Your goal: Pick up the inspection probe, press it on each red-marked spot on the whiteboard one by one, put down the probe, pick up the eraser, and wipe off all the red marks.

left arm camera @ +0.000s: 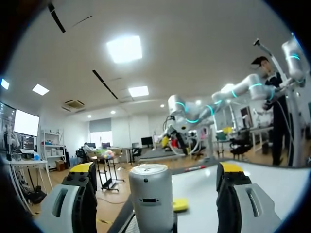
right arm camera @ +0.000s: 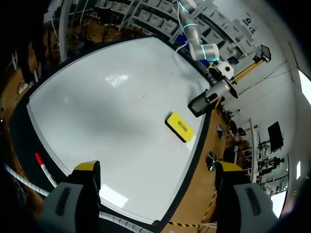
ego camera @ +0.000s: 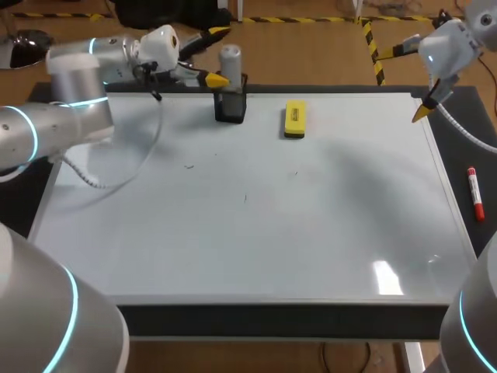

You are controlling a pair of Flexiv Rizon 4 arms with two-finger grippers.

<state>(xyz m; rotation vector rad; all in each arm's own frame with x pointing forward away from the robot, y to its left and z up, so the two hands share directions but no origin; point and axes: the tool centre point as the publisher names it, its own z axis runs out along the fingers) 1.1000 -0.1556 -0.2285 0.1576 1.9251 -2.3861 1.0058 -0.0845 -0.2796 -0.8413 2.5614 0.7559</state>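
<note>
**Layout.** The whiteboard (ego camera: 248, 233) lies flat on the dark worktop (ego camera: 466, 140) and covers most of it.

**Probe.** The probe (ego camera: 230, 58), a grey cylinder, stands upright in a black holder (ego camera: 231, 107). The holder is at the 12 o'clock edge of the whiteboard, slightly toward 11 o'clock.

**Eraser.** The yellow eraser (ego camera: 294, 118) lies flat on the whiteboard at 3 o'clock from the holder. It is near the holder but apart from it.

**Marker.** A red-capped marker (ego camera: 475, 194) lies on the worktop strip just off the 3 o'clock edge of the whiteboard.

**Marks.** A few small faint marks (ego camera: 189, 165) show near the centre of the whiteboard. Their colour cannot be determined.

**Left arm.** The left gripper (ego camera: 217, 56) is level with the top of the probe, approaching from the 9 o'clock side.
- In the left wrist view, the left gripper (left arm camera: 157, 167) is spread wide.
- The probe (left arm camera: 150, 194) stands midway between the fingers with a visible gap on each side, so neither finger touches it.
- The eraser (left arm camera: 180, 205) shows just beyond the probe.

**Right arm.** The right gripper (ego camera: 408, 81) hangs above the 1 o'clock corner of the whiteboard.
- In the right wrist view, the right gripper (right arm camera: 158, 167) is spread wide and holds nothing.
- Ahead of it lie the whiteboard (right arm camera: 107, 111) and the eraser (right arm camera: 180, 127).
- The holder (right arm camera: 199, 104) is beyond the eraser.
- The marker (right arm camera: 43, 167) lies off to one side of the fingers.
</note>
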